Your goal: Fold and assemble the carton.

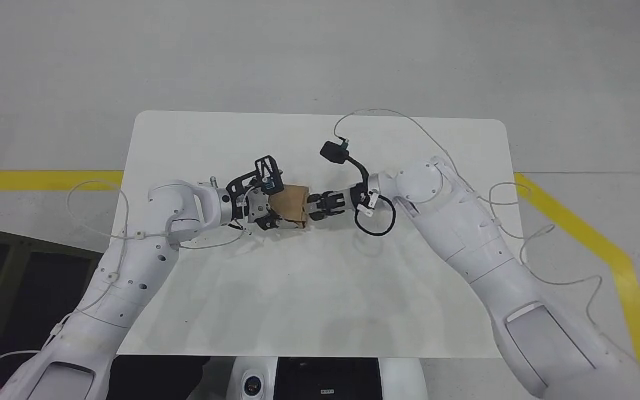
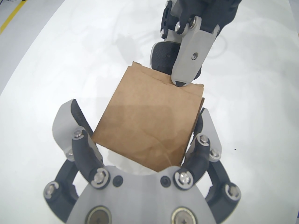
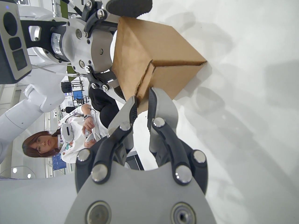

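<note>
At the left of the white table, the left gripper is wide open around the small brown carton, one finger beside each of two opposite sides. The carton is near the table's middle, between the two arms, and whether it rests on the surface or is held above it cannot be told. To its right, the right gripper is pinched closed on the rim of the carton's far end, with a thin edge of card caught between its pads. The carton looks light and hollow. Its panels are probably stiff enough to hold their shape, but they are likely to buckle at the creases or crush under a hard squeeze. The safest holds appear to be across opposite walls close to a corner, or on a flap's free edge near its fold line. From the top view the carton reads as little more than a plain brown square between the two wrists. The left wrist view adds a flat upper panel and the notch where the right fingertip bites the far rim. The right wrist view reveals the other side: an open seam, the raw corrugated edge of a flap, and the sloping side walls that meet at a corner.
</note>
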